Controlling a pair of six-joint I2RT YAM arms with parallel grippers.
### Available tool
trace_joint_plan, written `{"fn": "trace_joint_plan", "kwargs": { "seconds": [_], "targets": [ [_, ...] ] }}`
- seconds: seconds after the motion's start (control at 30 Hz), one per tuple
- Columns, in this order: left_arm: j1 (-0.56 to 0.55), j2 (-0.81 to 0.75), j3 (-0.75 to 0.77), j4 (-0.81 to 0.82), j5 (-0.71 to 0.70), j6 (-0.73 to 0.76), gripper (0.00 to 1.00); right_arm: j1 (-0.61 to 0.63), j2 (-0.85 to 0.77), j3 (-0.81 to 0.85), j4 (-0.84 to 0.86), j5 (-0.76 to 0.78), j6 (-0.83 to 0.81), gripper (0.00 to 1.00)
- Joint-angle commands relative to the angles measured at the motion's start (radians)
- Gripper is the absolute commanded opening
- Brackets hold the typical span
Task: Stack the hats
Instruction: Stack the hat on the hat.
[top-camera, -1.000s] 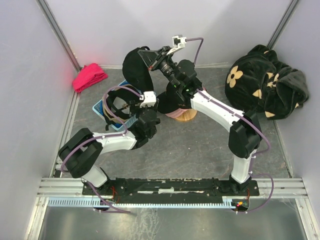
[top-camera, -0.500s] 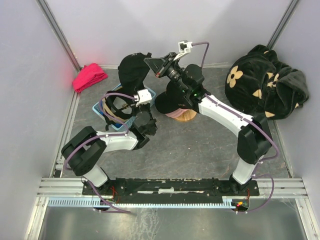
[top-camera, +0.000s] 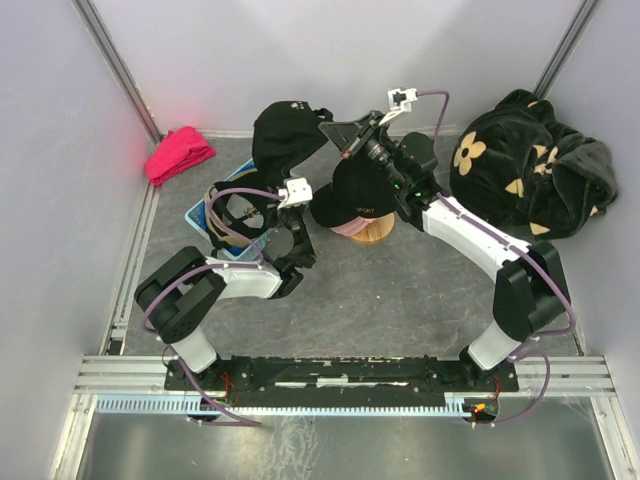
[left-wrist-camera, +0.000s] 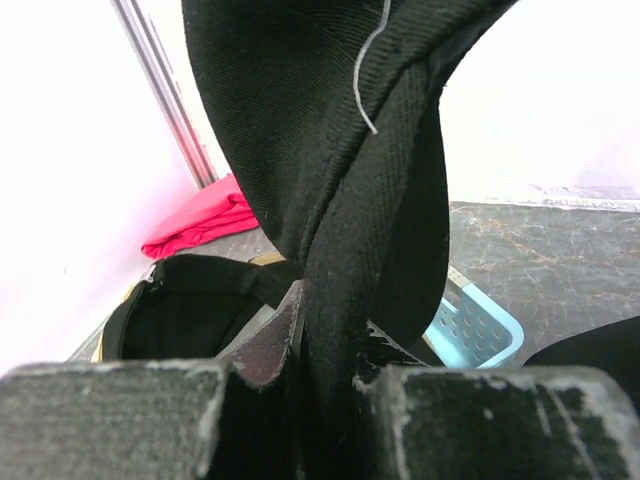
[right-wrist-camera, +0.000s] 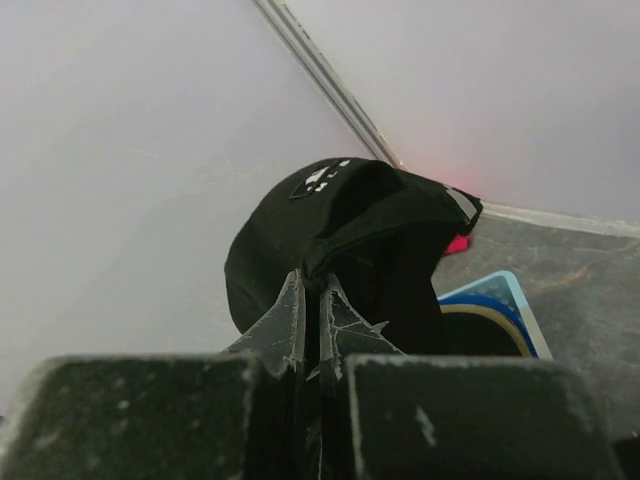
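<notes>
Partway done. Stack (top-camera: 358, 205) on table (top-camera: 400, 290) holds a few hats. One black cap (top-camera: 283, 132) hangs aloft beside it, right end effector (right-wrist-camera: 310, 300) and left end effector (left-wrist-camera: 335, 335) both clenched on its fabric. Another cap (left-wrist-camera: 185, 305) waits in blue basket (left-wrist-camera: 480, 325).

Hanging black cap (top-camera: 285, 132); plush heap (top-camera: 545, 195) R

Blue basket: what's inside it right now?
A black cap lies in the blue basket, a tan edge showing at its rim. The lifted black cap, pinched by the left gripper, hides the rest of the inside.
</notes>
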Motion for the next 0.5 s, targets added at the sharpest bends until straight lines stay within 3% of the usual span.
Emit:
{"fn": "trace_joint_plan", "kwargs": {
  "seconds": [0.0, 0.47],
  "targets": [
    [0.014, 0.005, 0.038, 0.153, 0.001, 0.116, 0.03, -0.079, -0.107, -0.052, 0.106, 0.022, 0.023, 0.02],
    [0.012, 0.092, 0.187, -0.056, 0.218, 0.131, 0.03, -0.257, -0.157, -0.269, 0.224, 0.035, 0.142, 0.02]
  ]
}}
